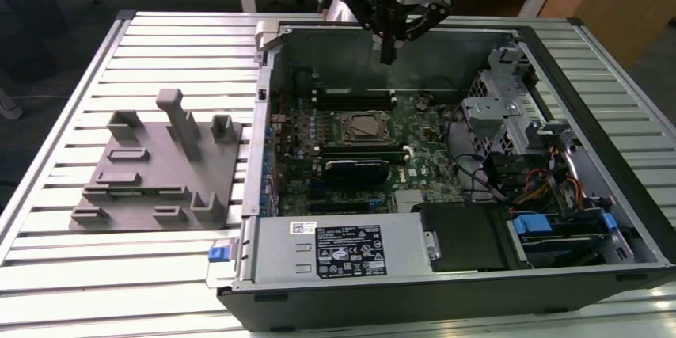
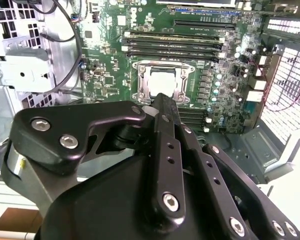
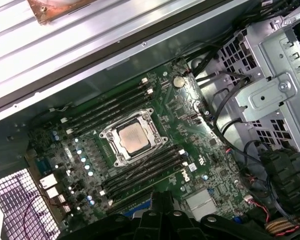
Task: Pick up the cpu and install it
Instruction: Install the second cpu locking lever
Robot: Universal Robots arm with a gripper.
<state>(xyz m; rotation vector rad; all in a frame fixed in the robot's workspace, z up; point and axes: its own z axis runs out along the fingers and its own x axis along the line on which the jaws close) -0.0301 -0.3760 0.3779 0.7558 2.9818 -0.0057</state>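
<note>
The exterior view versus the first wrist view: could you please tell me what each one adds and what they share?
The exterior view adds the grey fixture on the slatted table, the power supply and the gripper poised above the case. The first wrist view adds a close look at the cpu lying in its socket, and the coin battery. Both share the motherboard, memory slots and drive cage.

gripper (image 2: 162, 107) body blocks the near part of the motherboard (image 2: 115, 50) in both wrist views, arm cut off by the exterior view's top edge, cpu (image 3: 132, 138) edges partly under the socket frame (image 3: 110, 135).
</note>
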